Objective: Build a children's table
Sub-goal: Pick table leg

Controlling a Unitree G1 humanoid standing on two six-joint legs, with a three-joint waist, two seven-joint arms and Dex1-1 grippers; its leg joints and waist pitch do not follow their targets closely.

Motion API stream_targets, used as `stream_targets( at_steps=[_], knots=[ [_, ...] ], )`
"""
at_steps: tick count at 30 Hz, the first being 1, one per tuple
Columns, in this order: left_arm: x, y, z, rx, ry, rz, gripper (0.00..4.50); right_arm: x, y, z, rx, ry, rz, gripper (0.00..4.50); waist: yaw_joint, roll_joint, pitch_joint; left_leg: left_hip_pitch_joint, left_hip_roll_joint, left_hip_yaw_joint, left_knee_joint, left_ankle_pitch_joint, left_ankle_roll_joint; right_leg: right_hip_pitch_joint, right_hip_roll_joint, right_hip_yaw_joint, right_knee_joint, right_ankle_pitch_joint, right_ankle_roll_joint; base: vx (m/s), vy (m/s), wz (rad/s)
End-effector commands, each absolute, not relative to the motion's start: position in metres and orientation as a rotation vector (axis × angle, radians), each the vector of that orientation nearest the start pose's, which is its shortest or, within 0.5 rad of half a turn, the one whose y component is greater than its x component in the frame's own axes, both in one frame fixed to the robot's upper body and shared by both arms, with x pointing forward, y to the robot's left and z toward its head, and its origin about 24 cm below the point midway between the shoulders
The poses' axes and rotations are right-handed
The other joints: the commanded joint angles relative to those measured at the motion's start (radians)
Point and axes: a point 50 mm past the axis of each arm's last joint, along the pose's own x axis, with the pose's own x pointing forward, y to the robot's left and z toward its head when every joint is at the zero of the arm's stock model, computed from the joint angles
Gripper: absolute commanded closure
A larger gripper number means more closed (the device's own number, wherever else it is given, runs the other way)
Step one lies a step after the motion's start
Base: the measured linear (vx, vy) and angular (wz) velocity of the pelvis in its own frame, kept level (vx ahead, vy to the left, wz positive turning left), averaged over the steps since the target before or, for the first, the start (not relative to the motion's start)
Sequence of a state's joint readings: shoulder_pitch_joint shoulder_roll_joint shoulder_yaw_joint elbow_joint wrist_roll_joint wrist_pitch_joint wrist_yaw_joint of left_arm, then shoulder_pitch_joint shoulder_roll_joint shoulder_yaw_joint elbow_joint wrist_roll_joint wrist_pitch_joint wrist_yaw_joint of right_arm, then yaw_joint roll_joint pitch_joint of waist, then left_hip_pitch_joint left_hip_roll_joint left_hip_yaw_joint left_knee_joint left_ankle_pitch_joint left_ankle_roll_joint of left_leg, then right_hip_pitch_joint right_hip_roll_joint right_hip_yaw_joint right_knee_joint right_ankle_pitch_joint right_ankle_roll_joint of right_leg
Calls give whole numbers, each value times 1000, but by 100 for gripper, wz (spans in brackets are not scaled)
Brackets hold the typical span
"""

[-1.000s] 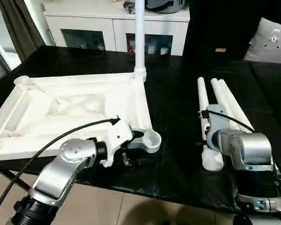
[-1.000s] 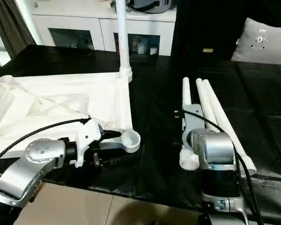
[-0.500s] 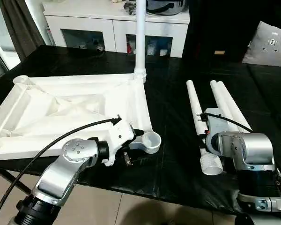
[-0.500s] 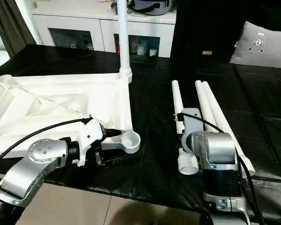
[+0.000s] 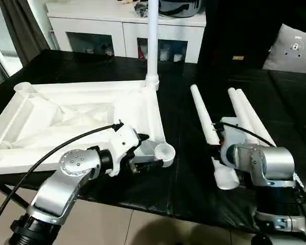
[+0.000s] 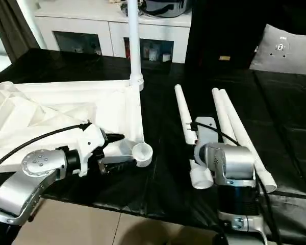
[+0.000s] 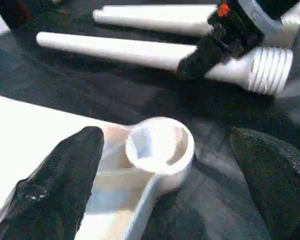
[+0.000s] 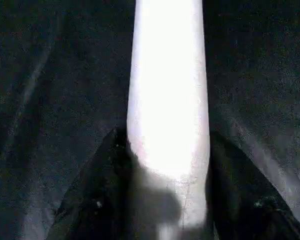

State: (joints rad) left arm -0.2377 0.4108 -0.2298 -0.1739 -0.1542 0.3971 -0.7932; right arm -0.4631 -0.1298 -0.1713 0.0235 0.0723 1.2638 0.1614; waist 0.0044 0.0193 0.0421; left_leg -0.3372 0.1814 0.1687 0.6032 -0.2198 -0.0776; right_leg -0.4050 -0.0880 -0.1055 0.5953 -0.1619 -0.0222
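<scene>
White leg [image 5: 208, 126] gripped by the right gripper [image 8: 166, 200].
Left gripper [image 7: 160, 175] gapes around the tabletop's [image 5: 66, 120] empty corner socket [image 7: 160, 148].

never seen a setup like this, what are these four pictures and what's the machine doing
It is a two-armed humanoid robot building a white children's table. Two pictures come from cameras in its head, looking down over its silver forearms; the other two come from cameras on its wrists. On the black surface the table top lies upside down, with one leg already standing in a far corner. The right gripper is closed around a loose leg, its threaded end towards the robot. Two more legs lie beside it. The left gripper sits open around the near corner socket. A white cabinet stands behind.
</scene>
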Motion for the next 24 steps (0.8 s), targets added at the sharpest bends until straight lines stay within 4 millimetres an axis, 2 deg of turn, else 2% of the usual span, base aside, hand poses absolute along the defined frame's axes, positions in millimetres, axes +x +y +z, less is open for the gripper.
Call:
stream_targets(
  at_steps=[1,2,4,5,7,8,9,10,11,12,13,14,15,16,17,19,20,21,22,23,24],
  knots=[
    [268,123,96,283,156,-998,0,300,-173,57,113,800,88,266,3,-7,-55,-7,28,-9,-71,-155,-2,52,-50,52,-86,-424,-83,0,0,0],
    [277,119,102,255,106,-941,0,305,-173,61,155,712,102,266,3,-17,-54,-12,27,-7,-71,-156,5,53,-51,53,-87,-433,-77,0,0,0],
    [284,117,106,230,74,-882,0,310,-174,66,173,625,115,266,7,-19,-56,-9,27,-7,-68,-149,7,52,-53,51,-90,-440,-72,0,0,0],
    [291,117,110,230,44,-822,0,314,-173,71,173,558,126,266,6,-25,-56,-12,27,-7,-69,-142,12,53,-52,52,-89,-432,-71,0,0,0],
    [303,118,117,213,7,-718,0,318,-171,77,192,488,152,266,8,-23,-56,-13,28,-9,-69,-138,18,54,-52,50,-87,-415,-67,0,0,0],
    [307,119,119,205,-1,-690,0,318,-170,78,206,474,161,266,8,-23,-58,-15,26,-8,-67,-118,25,56,-49,51,-85,-378,-71,0,0,0],
    [313,119,125,187,-30,-651,0,320,-168,83,265,439,183,266,9,-22,-58,-17,27,-10,-67,-109,27,58,-50,51,-80,-361,-78,0,0,0],
    [317,118,132,160,-50,-632,0,321,-167,89,310,395,206,266,9,-23,-60,-18,27,-9,-66,-94,37,59,-50,53,-77,-327,-90,0,0,0],
    [320,117,137,129,-63,-624,0,323,-167,94,344,351,227,266,10,-19,-62,-18,27,-9,-66,-86,41,60,-51,53,-74,-307,-100,0,0,0],
    [322,116,140,105,-69,-627,0,323,-166,97,360,324,242,266,15,-9,-68,-22,30,-13,-62,-24,53,65,-51,54,-56,-194,-144,0,0,0],
    [323,115,142,92,-74,-630,0,323,-166,99,367,312,249,266,13,-14,-69,-22,29,-10,-60,-6,61,64,-49,54,-56,-161,-156,0,0,0],
    [324,112,147,44,-81,-651,0,323,-164,104,388,266,286,266,14,-8,-73,-23,29,-9,-55,21,75,64,-49,55,-47,-93,-188,0,0,0],
    [325,110,150,10,-87,-667,0,323,-163,108,403,232,313,266,17,-11,-74,-24,29,-8,-53,32,85,64,-49,56,-44,-65,-200,0,0,0],
    [327,107,156,-48,-100,-685,0,322,-159,115,442,172,378,266,22,-1,-74,-26,28,-9,-53,44,102,66,-50,55,-39,-37,-222,0,0,0],
    [329,104,160,-95,-107,-696,0,320,-156,120,468,128,432,266,27,-2,-75,-25,28,-6,-50,36,118,66,-51,55,-40,-27,-234,0,0,0],
    [333,100,169,-173,-129,-702,0,316,-150,127,521,70,527,266,32,-8,-73,-26,28,-4,-50,20,130,67,-52,54,-43,-40,-241,0,0,0],
    [335,96,177,-239,-152,-708,0,311,-146,132,567,34,612,266,40,-7,-70,-24,30,-4,-52,-2,140,67,-53,52,-50,-76,-243,0,0,0],
    [337,94,182,-267,-164,-713,0,309,-144,133,583,19,650,266,45,-13,-69,-24,34,-5,-54,-14,137,67,-54,51,-51,-107,-239,0,0,0],
    [338,91,187,-314,-171,-730,0,307,-141,134,601,11,694,266,46,-13,-68,-24,34,-6,-55,-15,133,67,-53,51,-53,-120,-233,0,0,0],
    [339,89,191,-351,-175,-744,0,305,-139,135,615,5,728,266,47,-19,-64,-23,33,-3,-56,-35,124,65,-53,51,-58,-164,-222,0,0,0],
    [339,87,194,-387,-180,-753,0,303,-137,136,623,1,758,266,50,-19,-64,-22,33,-3,-56,-40,118,66,-55,51,-60,-182,-216,0,0,0]
  ],
)
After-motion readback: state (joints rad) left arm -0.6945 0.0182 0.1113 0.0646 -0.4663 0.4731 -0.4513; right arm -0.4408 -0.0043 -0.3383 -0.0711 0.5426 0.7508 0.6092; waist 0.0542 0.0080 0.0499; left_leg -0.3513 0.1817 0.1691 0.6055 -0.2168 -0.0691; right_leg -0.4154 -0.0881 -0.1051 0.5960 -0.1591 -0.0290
